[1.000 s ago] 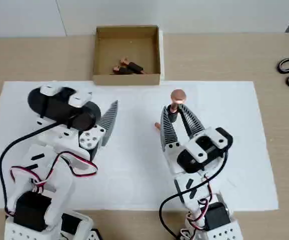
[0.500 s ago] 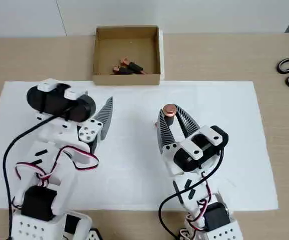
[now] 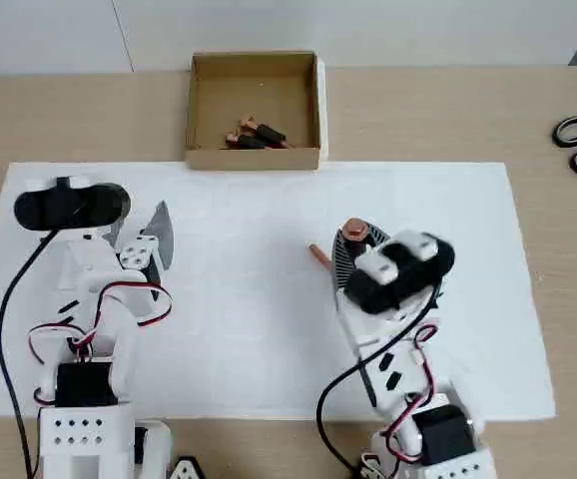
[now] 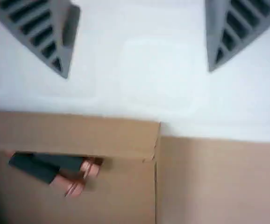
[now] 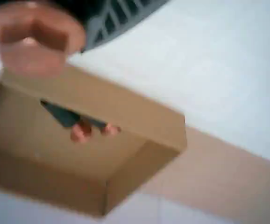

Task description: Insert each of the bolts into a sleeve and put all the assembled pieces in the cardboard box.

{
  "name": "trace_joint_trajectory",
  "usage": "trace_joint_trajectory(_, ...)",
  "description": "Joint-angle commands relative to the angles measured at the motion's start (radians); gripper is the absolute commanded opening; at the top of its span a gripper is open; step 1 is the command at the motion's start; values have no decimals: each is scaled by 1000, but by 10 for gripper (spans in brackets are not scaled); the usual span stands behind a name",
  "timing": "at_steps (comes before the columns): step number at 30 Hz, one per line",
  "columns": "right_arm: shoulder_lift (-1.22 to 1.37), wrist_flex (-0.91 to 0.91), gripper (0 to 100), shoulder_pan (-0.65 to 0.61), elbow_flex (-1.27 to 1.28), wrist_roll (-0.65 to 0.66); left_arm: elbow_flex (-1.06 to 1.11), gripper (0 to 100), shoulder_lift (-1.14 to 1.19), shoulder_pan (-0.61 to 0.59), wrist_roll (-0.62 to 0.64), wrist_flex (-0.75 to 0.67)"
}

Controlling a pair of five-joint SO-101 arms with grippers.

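White paper sheet (image 3: 269,329) covers the middle of the wooden table (image 3: 69,110). The left arm sits folded at the sheet's left side, and the left gripper (image 4: 138,67) points toward the cardboard box (image 3: 254,158) with its jaws spread wide and nothing between them. The right arm hunches over mid-sheet with its wrist above the right gripper (image 3: 353,243), which is clamped on a copper-headed bolt (image 3: 354,231); assembled pieces (image 3: 254,133) lie inside the box, and a loose bolt (image 3: 318,254) lies on the paper just beside that gripper.

Left gripper (image 4: 137,71) agape, right gripper (image 3: 352,242) clamped tight.
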Motion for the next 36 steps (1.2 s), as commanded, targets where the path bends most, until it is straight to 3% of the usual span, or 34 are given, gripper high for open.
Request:
trace_joint_trajectory(1, 159, 59, 2, 7, -212, 3, 5, 181, -9, -5, 51, -29)
trace_joint_trajectory(5, 452, 7, 2, 8, -367, -9, 48, 181, -9, -6, 144, -83)
trace_joint_trajectory(8, 696, -133, 2, 8, -470, -3, 81, 181, -9, -11, 141, -143)
trace_joint_trajectory(17, 1414, -392, 2, 4, -950, 110, 88, 181, -9, -11, -18, -155)
trace_joint_trajectory(28, 2005, -668, 3, 2, -1479, 124, 90, 181, -9, 5, -20, -155)
trace_joint_trajectory(36, 2463, -690, 3, -12, -1956, 124, 90, 181, -9, 6, -21, -155)
